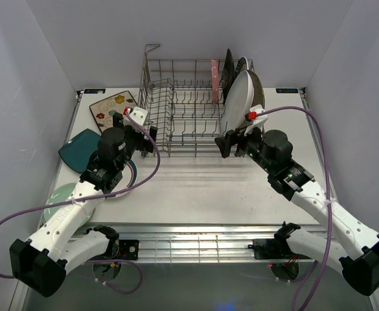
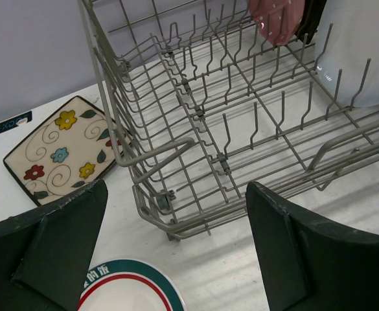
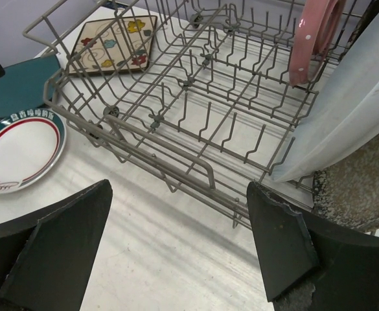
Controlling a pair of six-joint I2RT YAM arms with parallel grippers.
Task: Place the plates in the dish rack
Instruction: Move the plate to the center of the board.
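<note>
White tabletop w/ pale walls on three sides. Dish rack (image 1: 189,113) sits at far centre of the table, its tall wire loop at the far-left corner.

Five plates stand on edge in the rack's right end:
- large white oval plate (image 1: 236,100), nearest, leaning
- speckled grey plate (image 1: 259,94), right beside it on the right
- black plate, pink dotted plate and black-patterned white plate, further back

Four more plates lie flat on the table left of the rack:
- cream floral square plate (image 1: 114,107) at far left
- teal square plate (image 1: 80,148), nearer than that
- pale green plate (image 1: 59,197) at the left edge, partly under the left arm
- teal-rimmed round plate (image 2: 127,291) by the left arm, partly hidden in the top view

Left gripper (image 2: 176,227) hangs above the table just near the rack's near-left corner. Its fingers are spread wide w/ nothing between them, and the teal-rimmed plate is below.

Right gripper (image 3: 179,240) hangs by the rack's near-right corner, close to the oval plate's lower edge. Its fingers are wide apart and hold nothing.
</note>
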